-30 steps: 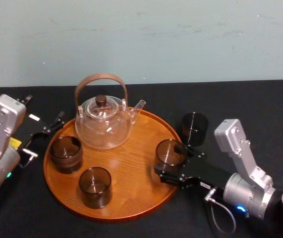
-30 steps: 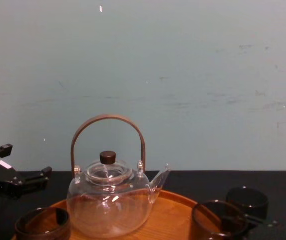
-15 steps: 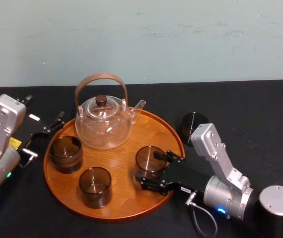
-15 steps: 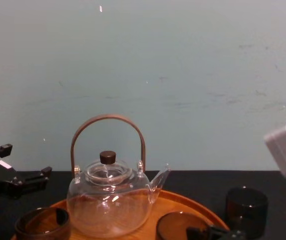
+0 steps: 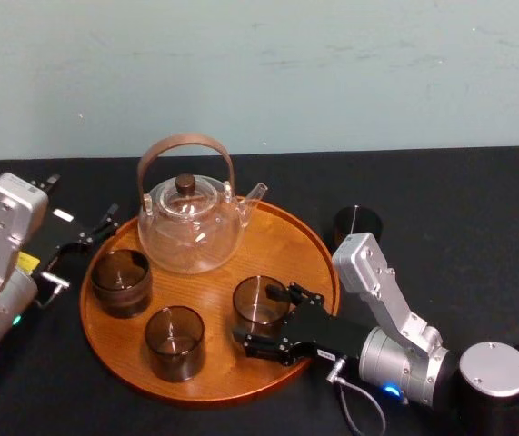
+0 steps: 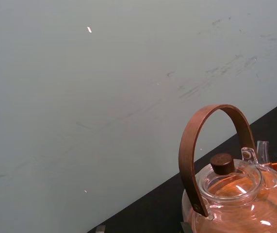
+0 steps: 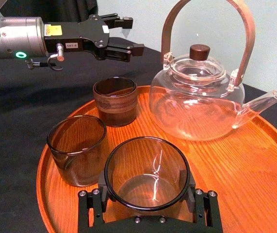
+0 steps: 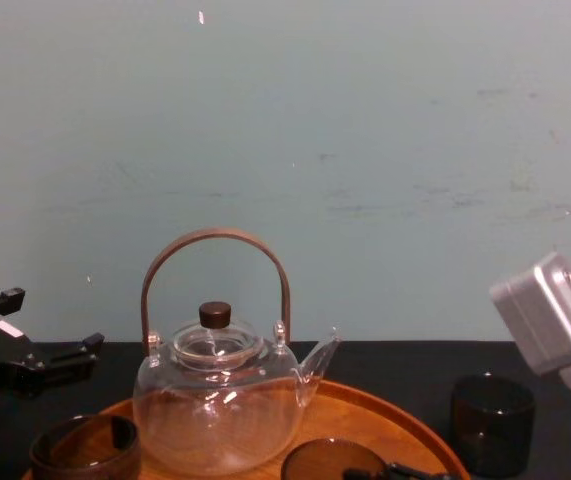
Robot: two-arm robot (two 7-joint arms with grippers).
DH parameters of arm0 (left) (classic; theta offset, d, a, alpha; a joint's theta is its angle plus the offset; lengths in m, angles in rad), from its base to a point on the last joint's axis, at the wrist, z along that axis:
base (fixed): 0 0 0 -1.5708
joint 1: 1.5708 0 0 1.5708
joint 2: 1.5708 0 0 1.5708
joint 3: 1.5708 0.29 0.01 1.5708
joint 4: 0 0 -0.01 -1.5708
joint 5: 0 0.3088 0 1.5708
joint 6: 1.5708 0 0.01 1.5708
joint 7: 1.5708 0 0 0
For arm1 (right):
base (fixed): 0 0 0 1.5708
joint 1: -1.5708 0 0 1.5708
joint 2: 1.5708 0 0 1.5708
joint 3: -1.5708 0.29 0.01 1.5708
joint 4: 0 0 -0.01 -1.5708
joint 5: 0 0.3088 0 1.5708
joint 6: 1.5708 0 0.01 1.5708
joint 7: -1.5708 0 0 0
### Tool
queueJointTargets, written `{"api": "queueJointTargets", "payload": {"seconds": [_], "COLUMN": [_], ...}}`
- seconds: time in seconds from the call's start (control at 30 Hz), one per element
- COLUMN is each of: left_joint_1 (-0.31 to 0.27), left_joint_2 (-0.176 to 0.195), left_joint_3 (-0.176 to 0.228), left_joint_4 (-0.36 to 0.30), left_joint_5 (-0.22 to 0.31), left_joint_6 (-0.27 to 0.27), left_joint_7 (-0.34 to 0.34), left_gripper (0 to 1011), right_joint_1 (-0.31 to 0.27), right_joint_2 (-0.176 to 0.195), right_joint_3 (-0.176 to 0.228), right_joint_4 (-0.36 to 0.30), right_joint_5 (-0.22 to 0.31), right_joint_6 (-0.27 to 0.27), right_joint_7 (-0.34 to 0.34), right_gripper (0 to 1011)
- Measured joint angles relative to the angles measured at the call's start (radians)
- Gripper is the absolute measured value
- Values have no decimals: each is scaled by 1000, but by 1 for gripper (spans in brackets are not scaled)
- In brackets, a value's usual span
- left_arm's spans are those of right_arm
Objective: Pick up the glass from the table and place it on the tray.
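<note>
chest: glass (image 8: 327,464) cut by bottom edge | left wrist: teapot (image 6: 231,195) cropped

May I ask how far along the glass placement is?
Done: the glass is off the table, over the tray. In hand: the right gripper grips it; whether it touches down is unclear. Remaining: release and withdraw. The left gripper idles beside the tray.

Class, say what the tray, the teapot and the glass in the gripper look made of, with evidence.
Tray: wood, visible grain, satin sheen. Teapot: clear glass, see-through, glinting; handle brown, likely wood. Glass in right gripper, over the tray: smoky see-through glass, probably. Left gripper idles beside tray.
</note>
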Motion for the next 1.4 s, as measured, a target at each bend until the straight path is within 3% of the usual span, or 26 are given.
{"api": "queueJointTargets", "payload": {"seconds": [1.2,1.4], "left_joint_1": [0,0], "left_joint_2": [0,0], "left_joint_3": [0,0], "left_joint_4": [0,0], "left_joint_5": [0,0], "left_joint_6": [0,0], "left_joint_7": [0,0], "left_gripper": [1001,1001], "right_joint_1": [14,13], "right_joint_2": [-13,-13], "right_joint_3": [-10,-10], "right_joint_4": [52,50], "right_joint_5": [20,20], "right_joint_6": [-2,-2], "right_joint_7": [6,6], "right_gripper": [906,1002]}}
